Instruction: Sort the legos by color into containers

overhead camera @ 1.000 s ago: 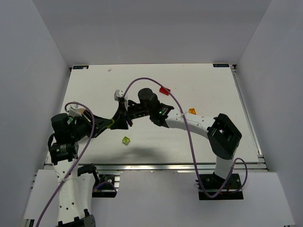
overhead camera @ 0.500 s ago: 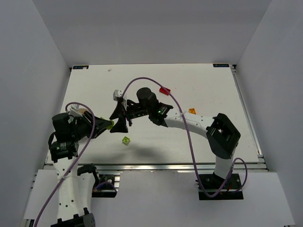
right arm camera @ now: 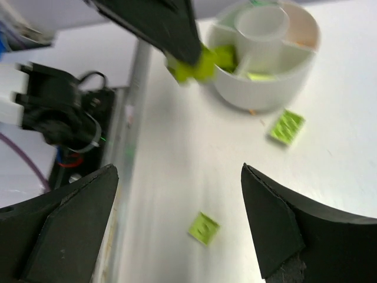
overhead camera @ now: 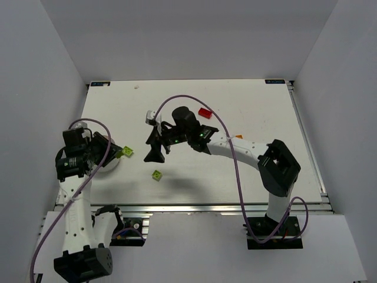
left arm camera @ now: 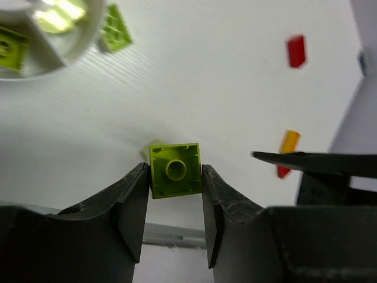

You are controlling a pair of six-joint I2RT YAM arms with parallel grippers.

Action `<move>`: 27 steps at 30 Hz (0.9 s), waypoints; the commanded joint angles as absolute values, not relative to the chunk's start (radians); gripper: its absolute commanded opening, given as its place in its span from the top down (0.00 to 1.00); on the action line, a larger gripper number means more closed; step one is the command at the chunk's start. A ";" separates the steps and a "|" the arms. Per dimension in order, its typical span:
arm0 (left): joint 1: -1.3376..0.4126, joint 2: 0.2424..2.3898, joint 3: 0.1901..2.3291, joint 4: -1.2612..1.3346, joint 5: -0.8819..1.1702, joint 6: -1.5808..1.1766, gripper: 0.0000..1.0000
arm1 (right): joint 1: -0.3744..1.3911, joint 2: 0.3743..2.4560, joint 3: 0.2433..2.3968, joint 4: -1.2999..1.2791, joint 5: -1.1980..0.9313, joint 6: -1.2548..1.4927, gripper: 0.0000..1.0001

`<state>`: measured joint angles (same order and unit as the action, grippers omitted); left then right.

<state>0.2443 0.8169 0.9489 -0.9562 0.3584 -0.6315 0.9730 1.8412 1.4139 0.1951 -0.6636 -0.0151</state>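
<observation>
My left gripper is shut on a lime green lego, held above the table close to the white divided container. The container's compartments hold lime pieces. Another lime lego lies just beside its rim. My right gripper stands wide open with nothing in it, over a lime lego on the table. From above, that lego lies just in front of the right gripper. A red lego and an orange one lie farther right.
A small white object sits behind the right gripper. The right arm's purple cable arcs over the middle of the table. The container is near the table's left front corner, partly under the left arm. A metal rail runs along the front edge.
The two grippers were together over the left part of the table. The right one has opened wide, and the left arm has drawn back left to the container with the lime lego.
</observation>
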 commanded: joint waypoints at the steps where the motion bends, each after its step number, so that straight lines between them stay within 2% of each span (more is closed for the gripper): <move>1: 0.247 0.863 1.000 -1.002 0.129 -0.603 1.00 | 0.908 1.806 1.430 0.068 -0.600 -0.107 0.11; 2: 0.247 0.892 1.005 -1.002 0.061 -0.604 1.00 | 0.873 1.802 1.422 0.054 -0.612 -0.115 0.11; 3: 0.247 0.908 1.011 -1.005 0.029 -0.606 1.00 | 0.855 1.792 1.407 0.034 -0.624 -0.123 0.16; 5: 0.247 0.958 1.031 -1.003 -0.020 -0.598 1.00 | 0.795 1.779 1.390 0.020 -0.690 -0.132 0.32; 6: 0.248 0.978 1.038 -1.009 -0.043 -0.592 1.00 | 0.779 1.770 1.385 0.009 -0.710 -0.136 0.57; 9: 0.249 1.047 1.080 -1.026 -0.083 -0.557 1.00 | 0.729 1.750 1.373 -0.044 -0.745 -0.152 0.98; 17: 0.265 1.169 1.124 -1.037 -0.075 -0.483 1.00 | 0.687 1.657 1.263 -0.014 -0.724 -0.161 1.00; 27: 0.281 1.184 1.065 -1.019 -0.017 -0.483 1.00 | 0.647 1.649 1.250 -0.011 -0.732 -0.150 0.98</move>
